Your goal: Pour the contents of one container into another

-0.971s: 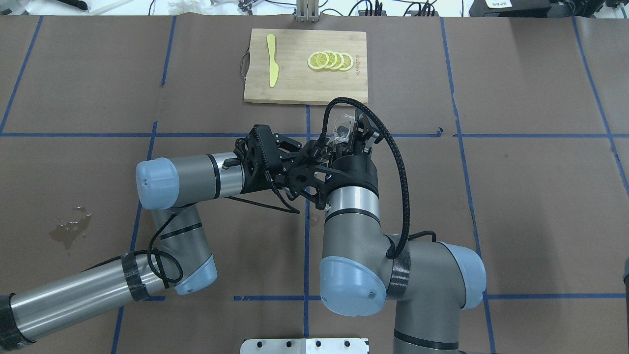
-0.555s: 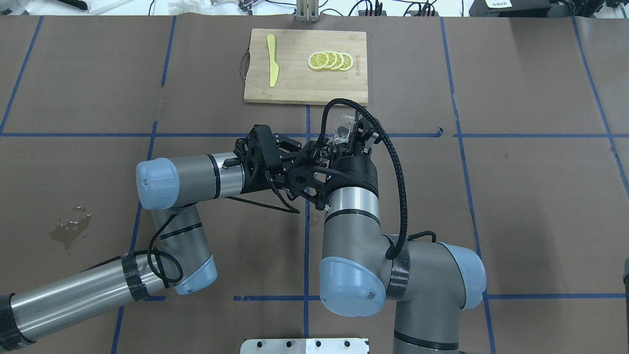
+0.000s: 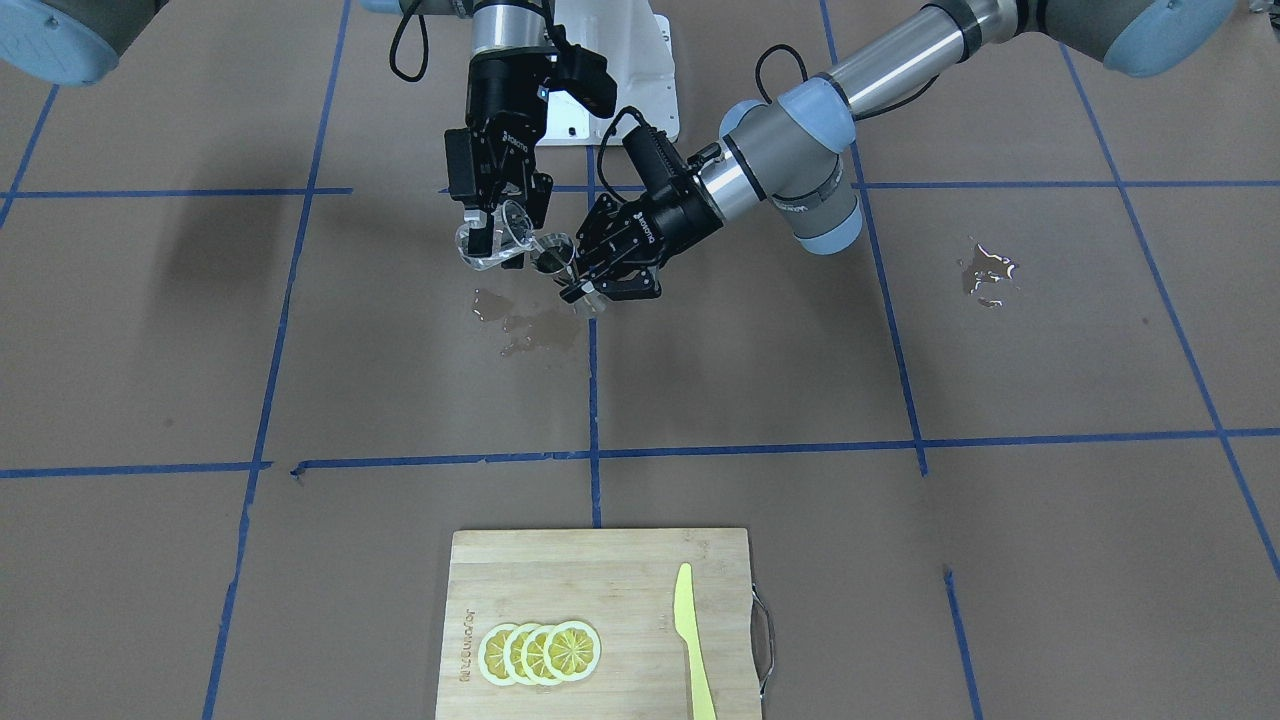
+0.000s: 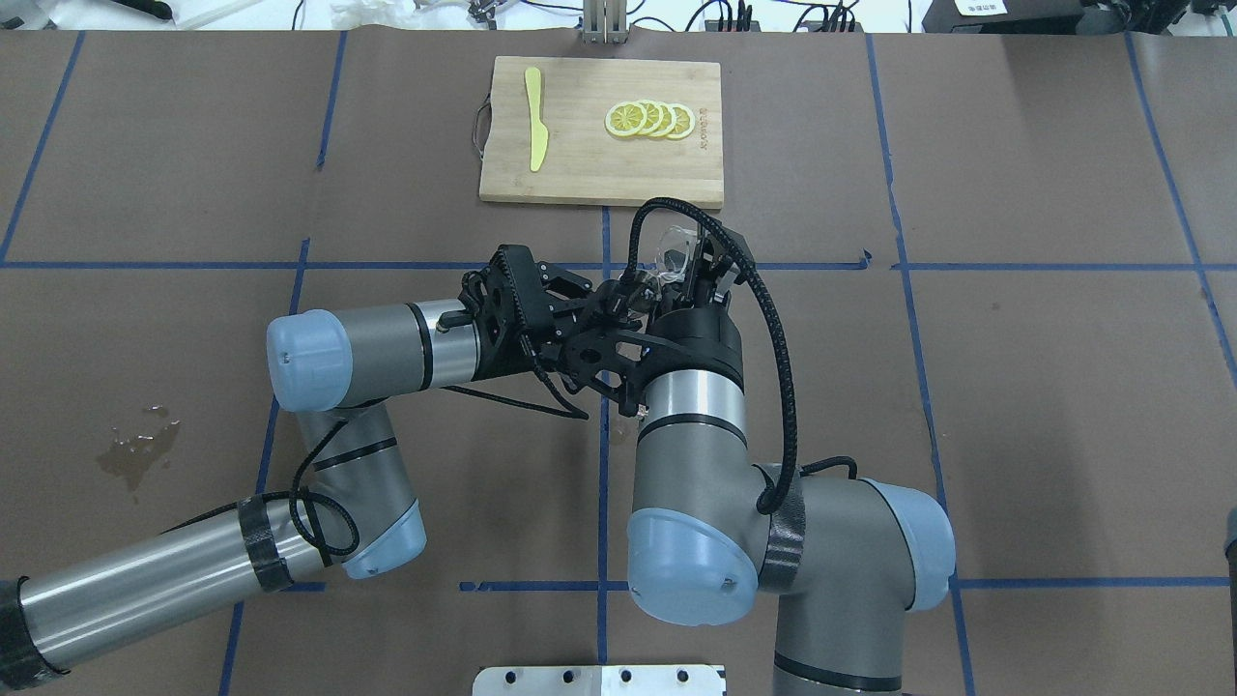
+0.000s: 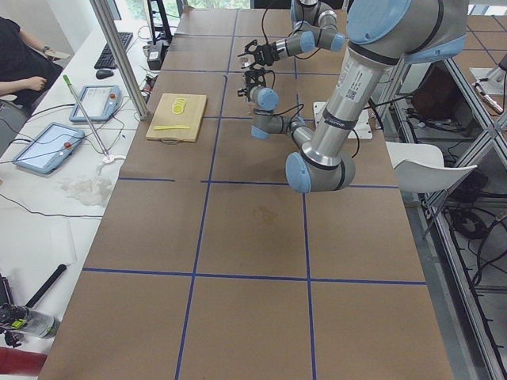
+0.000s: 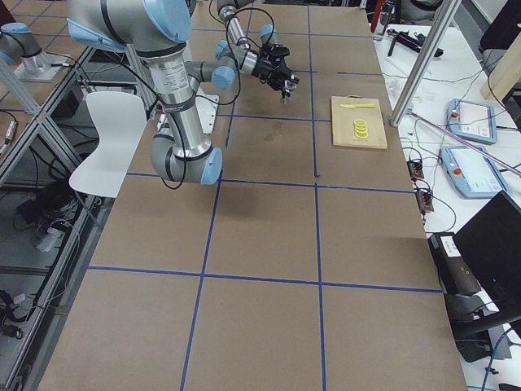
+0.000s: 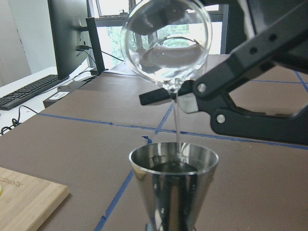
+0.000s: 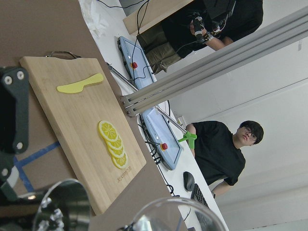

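Observation:
The clear glass cup (image 7: pixel 166 41) hangs tilted above the steel jigger (image 7: pixel 173 178), and a thin stream of liquid falls from its lip into the jigger's top cone. My right gripper (image 3: pixel 500 225) is shut on the cup (image 3: pixel 492 245); its black fingers (image 7: pixel 255 77) show behind the glass. My left gripper (image 3: pixel 573 278) is shut on the jigger (image 3: pixel 550 250) at its waist and holds it upright above the table. From overhead the cup (image 4: pixel 674 253) shows just past my right wrist, which hides most of the jigger.
A wet patch (image 3: pixel 525 325) lies on the brown paper under the jigger, another (image 3: pixel 985 270) beside my left arm. At the far side lies a wooden cutting board (image 4: pixel 599 164) with lemon slices (image 4: pixel 649 119) and a yellow knife (image 4: pixel 534 116). People sit beyond the table's far edge.
My right wrist has turned slightly and its cable loop has shifted a little left. The left arm and the jigger have stayed in place.

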Action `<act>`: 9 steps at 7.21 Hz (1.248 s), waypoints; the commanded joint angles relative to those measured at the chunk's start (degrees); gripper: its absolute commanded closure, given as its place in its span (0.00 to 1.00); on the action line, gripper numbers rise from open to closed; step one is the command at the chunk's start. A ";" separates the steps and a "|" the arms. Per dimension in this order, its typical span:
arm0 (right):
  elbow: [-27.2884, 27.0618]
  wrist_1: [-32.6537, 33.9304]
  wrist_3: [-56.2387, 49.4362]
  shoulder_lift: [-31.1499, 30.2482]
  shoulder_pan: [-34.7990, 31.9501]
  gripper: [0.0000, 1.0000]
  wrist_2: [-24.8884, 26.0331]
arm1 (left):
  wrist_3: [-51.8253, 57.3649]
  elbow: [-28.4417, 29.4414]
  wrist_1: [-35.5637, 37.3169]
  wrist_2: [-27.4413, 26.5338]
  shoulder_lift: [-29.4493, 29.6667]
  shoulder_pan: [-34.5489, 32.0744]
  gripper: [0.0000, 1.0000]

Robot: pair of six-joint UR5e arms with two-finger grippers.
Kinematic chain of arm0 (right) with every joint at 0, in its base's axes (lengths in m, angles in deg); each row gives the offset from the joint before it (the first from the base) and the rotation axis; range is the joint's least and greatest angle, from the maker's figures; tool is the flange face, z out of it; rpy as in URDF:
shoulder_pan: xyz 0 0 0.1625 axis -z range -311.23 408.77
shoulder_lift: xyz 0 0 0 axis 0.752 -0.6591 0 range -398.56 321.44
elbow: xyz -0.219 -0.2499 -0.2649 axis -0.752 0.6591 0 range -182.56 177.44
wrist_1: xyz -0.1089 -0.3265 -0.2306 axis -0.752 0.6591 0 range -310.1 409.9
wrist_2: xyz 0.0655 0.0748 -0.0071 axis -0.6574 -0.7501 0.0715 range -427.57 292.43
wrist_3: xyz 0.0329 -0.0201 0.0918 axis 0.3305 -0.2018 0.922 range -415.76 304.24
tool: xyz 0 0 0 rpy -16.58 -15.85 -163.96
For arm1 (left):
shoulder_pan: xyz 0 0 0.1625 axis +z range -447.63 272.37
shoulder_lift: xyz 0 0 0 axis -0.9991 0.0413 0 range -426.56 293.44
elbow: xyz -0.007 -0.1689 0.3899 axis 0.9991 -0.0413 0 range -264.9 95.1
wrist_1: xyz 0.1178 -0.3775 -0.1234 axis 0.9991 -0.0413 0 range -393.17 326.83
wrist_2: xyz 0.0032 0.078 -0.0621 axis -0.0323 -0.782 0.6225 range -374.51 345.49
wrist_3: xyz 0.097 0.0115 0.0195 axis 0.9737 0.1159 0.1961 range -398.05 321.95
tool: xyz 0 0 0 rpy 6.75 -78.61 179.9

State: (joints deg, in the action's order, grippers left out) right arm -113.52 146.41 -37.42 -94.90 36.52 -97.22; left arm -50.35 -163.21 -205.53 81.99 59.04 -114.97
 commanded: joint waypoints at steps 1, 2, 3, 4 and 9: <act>0.04 1.66 -2.34 0.09 0.29 1.00 1.52 | 0.09 0.00 0.01 0.09 -0.01 0.00 1.00; -0.05 1.66 -2.44 0.09 0.47 1.00 1.52 | 0.00 0.00 0.01 0.00 -0.01 0.00 1.00; -0.05 1.66 -2.44 0.09 0.55 1.00 1.61 | 0.09 0.00 0.01 0.09 -0.01 0.00 1.00; 0.04 1.66 -2.53 0.09 0.90 1.00 2.31 | 0.00 0.00 0.01 0.00 -0.01 0.00 1.00; -0.22 1.14 -1.83 1.85 1.08 1.00 2.58 | 0.00 0.00 0.01 0.00 0.08 0.00 1.00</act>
State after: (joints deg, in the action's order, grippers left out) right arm -113.60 147.86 -39.77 -93.70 37.63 -94.61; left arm -50.35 -163.21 -205.52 81.99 59.05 -114.97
